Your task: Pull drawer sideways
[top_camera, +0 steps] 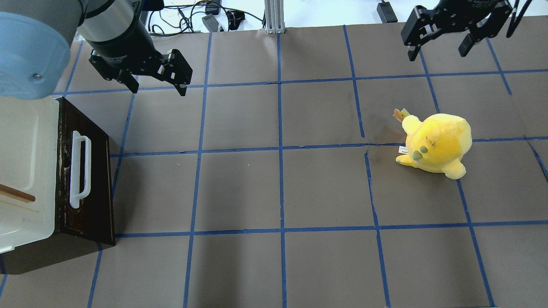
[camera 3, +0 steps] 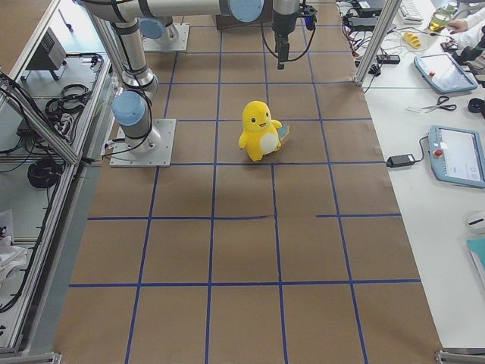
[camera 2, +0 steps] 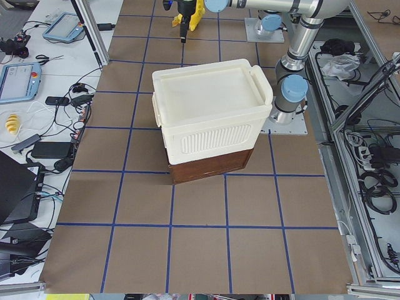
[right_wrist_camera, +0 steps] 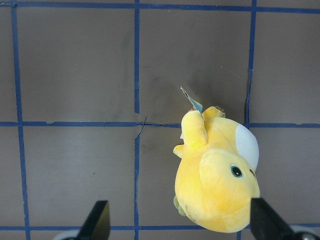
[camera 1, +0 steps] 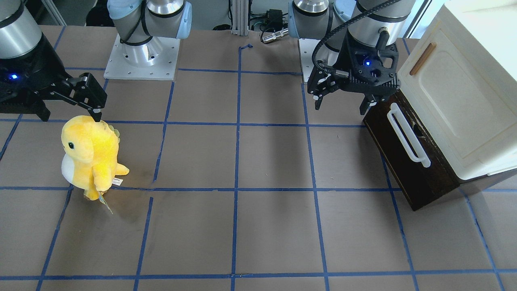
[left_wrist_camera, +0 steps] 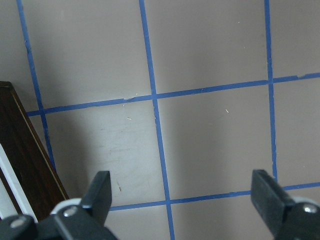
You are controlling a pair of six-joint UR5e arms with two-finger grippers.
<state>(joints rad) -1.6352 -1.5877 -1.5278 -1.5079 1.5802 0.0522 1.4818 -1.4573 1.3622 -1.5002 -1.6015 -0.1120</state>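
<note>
Front-facing view, L arm: enters top right, wrist pointing straight down. The left gripper [camera 1: 340, 107] hangs over the table [camera 1: 258, 161] near the drawer [camera 1: 420, 182], not touching it. Fingers spread wide, nothing between them.
Front-facing view, R arm: enters top left, wrist pointing straight down. The right gripper [camera 1: 69, 112] is above the yellow plush toy [camera 1: 91, 153], fingers spread, empty.
Front-facing view, drawer: at the table's end on robot's left, under the cream cabinet [camera 1: 456, 101]. Dark front faces the table's middle. The white bar handle [camera 1: 408, 135] lies lengthwise along the front.
Overhead view, drawer axis: front's long side runs up-down in view, robot side to operators' side, w/ handle parallel to it. Front faces view's right.
Overhead view, grippers: L one sits past the front's upper corner, fingers down and apart. R one is top right, also apart, w/ the plush below it in view.
Left-end view: cabinet sits on the brown drawer body; the L gripper shows above the cabinet.
Right-end view: plush upright, facing the cam.
L wrist view: both fingers wide apart over bare table. Drawer's dark front shows as a slanting strip at lower left.
R wrist view: fingers wide apart, plush on the table between and below them, toward the right finger.
</note>
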